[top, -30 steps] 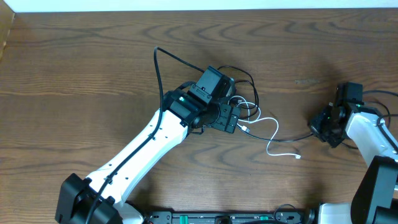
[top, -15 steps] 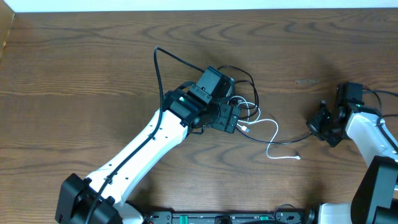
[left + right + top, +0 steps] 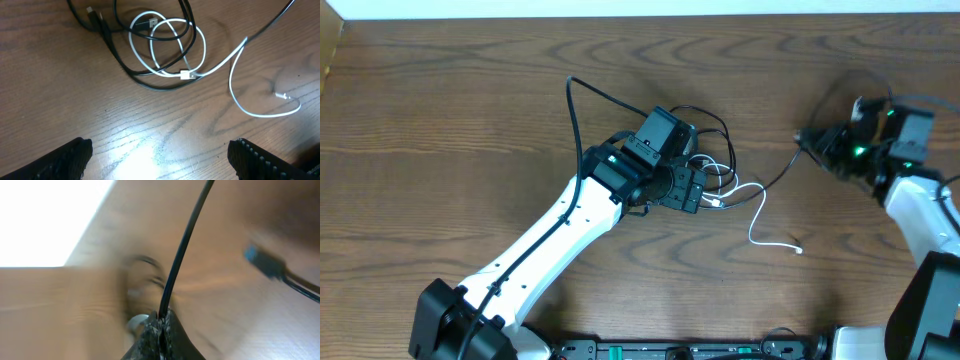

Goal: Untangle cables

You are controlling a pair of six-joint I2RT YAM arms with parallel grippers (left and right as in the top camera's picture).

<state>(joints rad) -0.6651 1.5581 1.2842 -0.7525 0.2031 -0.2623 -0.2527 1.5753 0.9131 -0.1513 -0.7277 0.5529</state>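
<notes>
A white cord (image 3: 230, 82) trails nearest, toward 5 o'clock from the cables (image 3: 715, 172), which lie looped near the middle of the table (image 3: 470, 120). The left tool (image 3: 160, 155) is just beside them at 8 o'clock, spread wide and holding nothing. At 2 o'clock, the right tool (image 3: 159, 327) is pinched tight on a black cord (image 3: 182, 250) leading back to the loops.

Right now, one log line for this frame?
left gripper open above bundle | right gripper shut on black cable | white cable looped in bundle
</notes>
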